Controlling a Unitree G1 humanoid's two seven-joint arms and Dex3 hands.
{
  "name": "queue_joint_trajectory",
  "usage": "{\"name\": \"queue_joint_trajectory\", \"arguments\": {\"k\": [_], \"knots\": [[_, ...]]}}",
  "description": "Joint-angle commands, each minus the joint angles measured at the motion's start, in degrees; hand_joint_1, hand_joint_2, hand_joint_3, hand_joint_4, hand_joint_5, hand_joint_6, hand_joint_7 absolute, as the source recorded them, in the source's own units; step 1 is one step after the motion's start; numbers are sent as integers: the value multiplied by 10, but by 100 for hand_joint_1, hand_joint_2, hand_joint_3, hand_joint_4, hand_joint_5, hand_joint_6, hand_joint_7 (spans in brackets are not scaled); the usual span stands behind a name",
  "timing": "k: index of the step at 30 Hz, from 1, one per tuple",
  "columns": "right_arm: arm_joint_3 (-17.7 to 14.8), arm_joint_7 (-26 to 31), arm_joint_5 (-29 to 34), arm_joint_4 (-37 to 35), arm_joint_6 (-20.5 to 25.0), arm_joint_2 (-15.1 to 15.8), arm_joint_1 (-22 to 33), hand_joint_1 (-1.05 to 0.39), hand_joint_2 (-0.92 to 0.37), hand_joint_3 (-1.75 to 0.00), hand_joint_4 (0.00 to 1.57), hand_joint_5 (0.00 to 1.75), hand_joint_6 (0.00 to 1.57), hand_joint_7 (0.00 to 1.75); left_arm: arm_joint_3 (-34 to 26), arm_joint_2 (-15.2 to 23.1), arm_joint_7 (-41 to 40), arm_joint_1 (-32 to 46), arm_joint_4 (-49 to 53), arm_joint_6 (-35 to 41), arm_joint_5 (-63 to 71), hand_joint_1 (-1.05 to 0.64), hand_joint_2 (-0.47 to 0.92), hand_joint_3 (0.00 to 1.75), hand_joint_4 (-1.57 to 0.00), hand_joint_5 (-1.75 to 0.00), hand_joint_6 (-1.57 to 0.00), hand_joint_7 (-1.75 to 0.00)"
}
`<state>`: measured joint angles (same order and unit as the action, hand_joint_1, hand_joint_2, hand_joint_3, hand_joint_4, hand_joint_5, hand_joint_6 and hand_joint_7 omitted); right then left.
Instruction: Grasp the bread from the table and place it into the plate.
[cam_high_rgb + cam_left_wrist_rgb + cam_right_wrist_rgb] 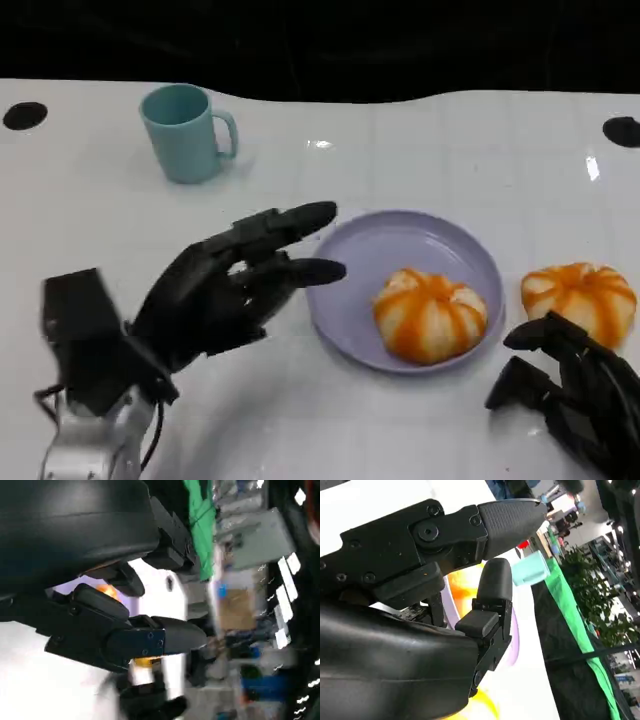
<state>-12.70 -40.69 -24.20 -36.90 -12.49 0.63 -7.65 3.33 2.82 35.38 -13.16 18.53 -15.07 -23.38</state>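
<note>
One bread roll [430, 315] sits on the plate [370, 250].
Left hand [235, 290] empty, fingers spread; right hand [575, 395] empty, fingers apart beside second roll [580, 300].

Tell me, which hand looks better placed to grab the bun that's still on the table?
The right hand, probably. It sits just below the loose bun beside the plate. The open left hand is across the plate from it.
</note>
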Motion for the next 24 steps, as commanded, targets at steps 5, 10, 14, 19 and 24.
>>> {"name": "queue_joint_trajectory", "arguments": {"k": [5,10,14,19,24], "knots": [[-1,5,5,1,-3,7,9,-55,-92,-24,67,152,59,121,-44,-54,-46,112,-130,183,-137,-61,92,40,-71,-151,-72,-98],[2,12,10,5,-5,6,11,-56,-92,-24,67,152,61,120,-60,-68,-56,152,-160,241,-168,-57,92,46,-76,-174,-61,-145],[-1,13,1,11,5,1,13,-56,-92,-20,68,152,62,119,-70,-71,-55,171,-161,265,-172,-55,92,41,-79,-175,-61,-161],[0,17,-2,23,22,1,17,-56,-92,-21,67,153,61,121,-84,-77,-62,181,-154,280,-167,-55,92,38,-80,-175,-59,-166],[-1,28,-7,45,46,-1,25,-56,-92,-18,68,154,63,122,-90,-81,-55,180,-137,264,-151,-54,92,37,-81,-175,-57,-174]]}}
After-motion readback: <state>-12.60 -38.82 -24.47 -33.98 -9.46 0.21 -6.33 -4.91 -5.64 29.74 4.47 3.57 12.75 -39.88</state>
